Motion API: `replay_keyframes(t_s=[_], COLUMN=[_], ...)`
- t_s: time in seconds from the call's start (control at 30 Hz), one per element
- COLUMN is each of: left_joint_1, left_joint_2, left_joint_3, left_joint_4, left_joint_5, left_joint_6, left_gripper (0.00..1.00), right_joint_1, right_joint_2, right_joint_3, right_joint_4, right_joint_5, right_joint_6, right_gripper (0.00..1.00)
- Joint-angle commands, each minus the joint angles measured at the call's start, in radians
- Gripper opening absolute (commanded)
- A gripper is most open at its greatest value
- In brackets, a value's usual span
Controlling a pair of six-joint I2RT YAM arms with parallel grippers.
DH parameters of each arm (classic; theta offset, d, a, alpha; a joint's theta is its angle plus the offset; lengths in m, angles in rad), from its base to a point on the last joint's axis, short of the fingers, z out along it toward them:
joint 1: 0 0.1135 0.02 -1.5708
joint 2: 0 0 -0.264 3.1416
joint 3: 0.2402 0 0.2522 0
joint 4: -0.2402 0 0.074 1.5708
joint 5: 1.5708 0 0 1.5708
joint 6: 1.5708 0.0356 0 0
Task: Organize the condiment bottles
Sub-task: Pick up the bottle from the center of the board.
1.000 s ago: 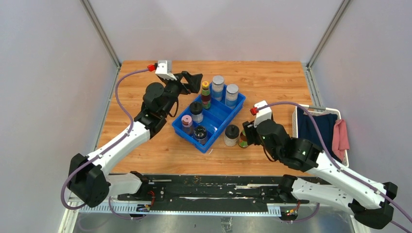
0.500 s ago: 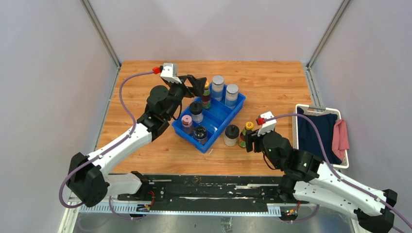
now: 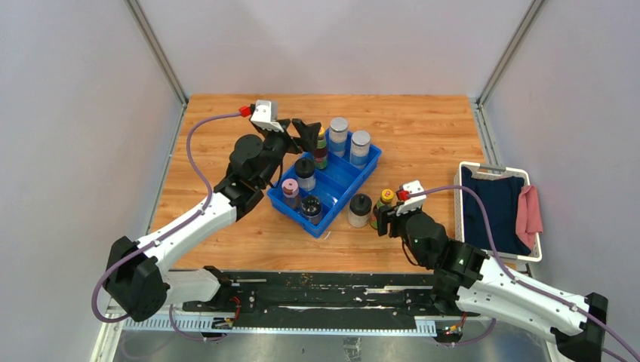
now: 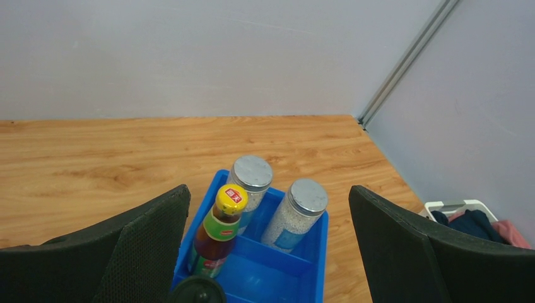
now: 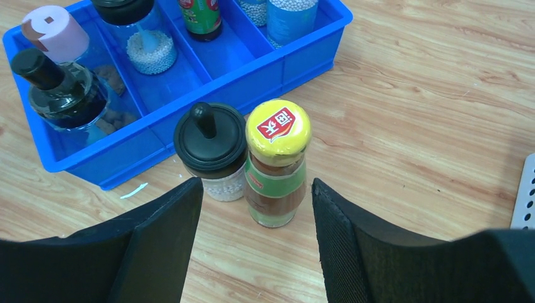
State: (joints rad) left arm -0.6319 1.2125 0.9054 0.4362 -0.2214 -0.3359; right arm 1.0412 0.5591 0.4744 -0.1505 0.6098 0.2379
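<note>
A blue tray (image 3: 349, 189) holds several condiment bottles: a tall dark bottle with a yellow cap (image 3: 320, 147), two grey-lidded jars (image 3: 338, 134) (image 3: 361, 147), a black-lidded jar (image 3: 305, 172), a pink-lidded jar (image 3: 290, 192) and a dark jar (image 3: 311, 207). Outside it, on the table, stand a black-lidded jar (image 3: 360, 210) and a yellow-capped bottle (image 3: 383, 205), side by side. My left gripper (image 3: 306, 132) is open and empty above the tray's far end; the tall bottle (image 4: 217, 237) shows between its fingers. My right gripper (image 5: 255, 186) is open, just short of the yellow-capped bottle (image 5: 277, 164), not touching it.
A white basket (image 3: 457, 211) with dark blue and pink cloths stands at the right edge, close to my right arm. Grey walls enclose the table on three sides. The tray's middle compartments hold a black-lidded jar and the tall bottle.
My right gripper has moved down, close to the yellow-capped bottle standing beside the black-lidded jar. My left gripper has barely moved, still over the tray's far end.
</note>
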Motion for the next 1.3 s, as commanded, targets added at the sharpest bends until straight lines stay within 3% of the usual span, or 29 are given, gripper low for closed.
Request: replay_keyframes(t_s=[0.0, 0.5, 0.67, 1.27], left_joint_1=[-0.012, -0.012, -0.012, -0.013], left_joint_2=[-0.013, -0.008, -0.010, -0.027], left_joint_3=[-0.021, -0.043, -0.045, -0.056], left_joint_4=[0.028, 0.058, 0.058, 0.061], left_joint_5=[-0.015, -0.010, -0.009, -0.016], left_joint_6=[0.026, 0.036, 0.038, 0.050], left_gripper=[1.00, 0.99, 0.99, 0.99], right_joint_1=[0.016, 0.013, 0.008, -0.057], right_joint_2=[-0.020, 0.016, 0.012, 0.103], right_joint_3=[-0.051, -0.117, -0.147, -0.166], right_joint_4=[0.121, 0.280, 0.335, 0.475], right_joint_5=[0.069, 0.094, 0.096, -0.002], right_joint_6=[-0.044, -0.110, -0.125, -0.142], right_gripper=[0.67, 0.64, 0.59, 0.54])
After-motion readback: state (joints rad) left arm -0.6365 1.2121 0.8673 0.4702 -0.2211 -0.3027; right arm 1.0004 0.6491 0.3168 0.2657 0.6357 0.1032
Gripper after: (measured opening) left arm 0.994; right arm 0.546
